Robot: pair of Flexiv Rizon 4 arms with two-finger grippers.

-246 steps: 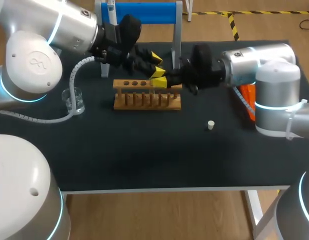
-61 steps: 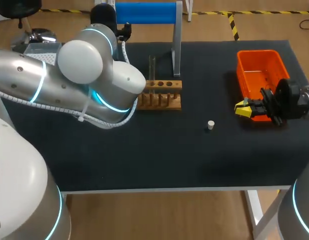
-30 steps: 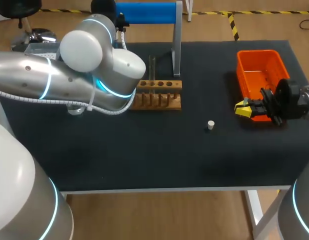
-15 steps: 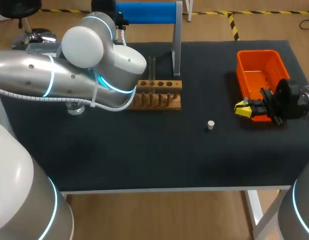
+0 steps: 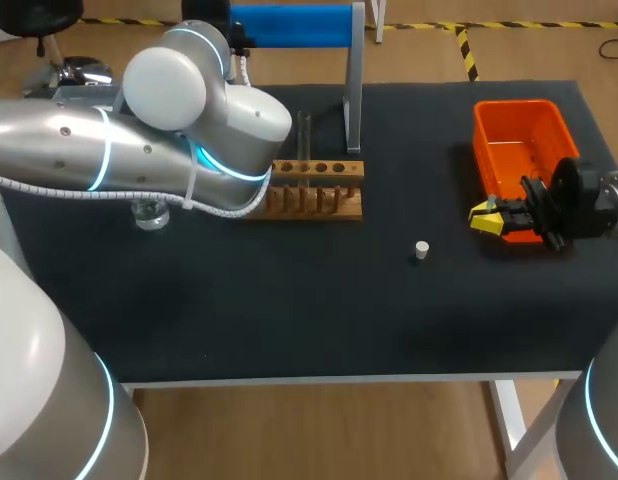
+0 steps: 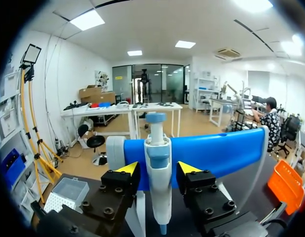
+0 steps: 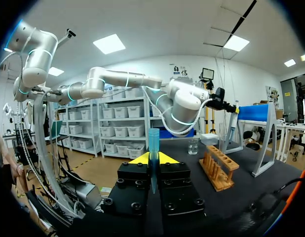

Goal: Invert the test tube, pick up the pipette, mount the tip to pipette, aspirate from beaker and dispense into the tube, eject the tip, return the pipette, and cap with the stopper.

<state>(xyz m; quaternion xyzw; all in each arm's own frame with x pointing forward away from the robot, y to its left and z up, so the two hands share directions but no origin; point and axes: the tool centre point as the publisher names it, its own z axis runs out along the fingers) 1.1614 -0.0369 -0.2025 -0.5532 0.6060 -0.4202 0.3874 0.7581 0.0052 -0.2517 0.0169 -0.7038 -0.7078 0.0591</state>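
Black table [image 5: 289, 300] carries the full setup; we record both arms at this moment.

Left gripper [image 6: 159, 168]: fingers apart, one on each side of the pipette [image 6: 159, 192]. We see a narrow gap on both sides, so neither finger touches it. The pipette hangs upright on the blue stand [image 6: 216, 153] at the far edge of the table. From the head view the left arm [image 5: 139, 150] crosses over the table's left part and hides the gripper itself.

Right gripper [image 7: 153, 158]: fingers together and clamped on the blue pipette tip [image 7: 153, 138], which stands upright between them. In the head view this gripper [image 5: 486, 215] sits at the near corner of the orange bin [image 5: 519, 140], on the table's right side, well apart from the stand.

Farther out:
- The wooden rack [image 5: 314, 190] stands near the middle, just in front of the stand.
- The test tube [image 5: 304, 135] stands upright in the rack.
- The stopper [image 5: 421, 250] lies alone on the cloth, between the rack and the right gripper.
- The beaker [image 5: 149, 213] is left of the rack, partly hidden under the left arm.
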